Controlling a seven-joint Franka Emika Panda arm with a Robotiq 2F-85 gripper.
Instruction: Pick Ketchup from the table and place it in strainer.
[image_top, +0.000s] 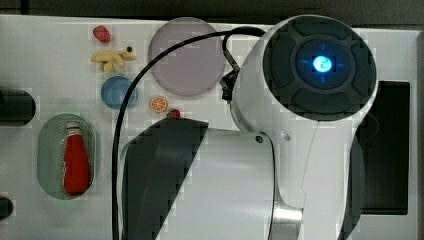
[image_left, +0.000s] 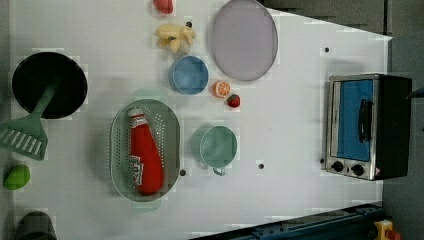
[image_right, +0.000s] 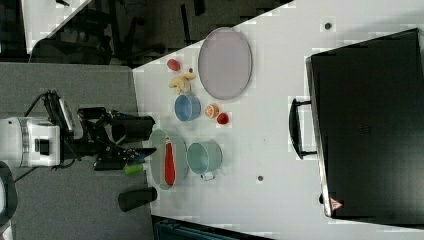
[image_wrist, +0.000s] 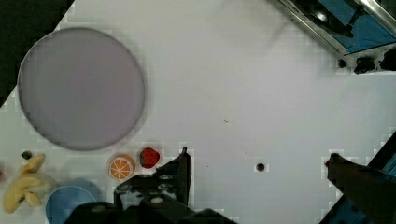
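Observation:
The ketchup (image_left: 145, 157), a red squeeze bottle with a white cap, lies lengthwise inside the strainer (image_left: 120, 150), a pale green perforated oval basket. Both also show at the top view's left, ketchup (image_top: 76, 160) in strainer (image_top: 47, 155), and in the right view, ketchup (image_right: 169, 162) in strainer (image_right: 157, 137). My gripper (image_wrist: 259, 161) is open with nothing between its fingers, high over bare white table beside a strawberry piece (image_wrist: 149, 157). It is well apart from the bottle.
A grey plate (image_left: 243, 40), blue bowl (image_left: 190, 75), orange slice (image_left: 222, 89), bananas (image_left: 175, 36) and green cup (image_left: 218, 146) lie around the strainer. A toaster oven (image_left: 367, 125) stands at the left view's right. A black pan (image_left: 50, 85) and green spatula (image_left: 27, 135) sit at the left view's left.

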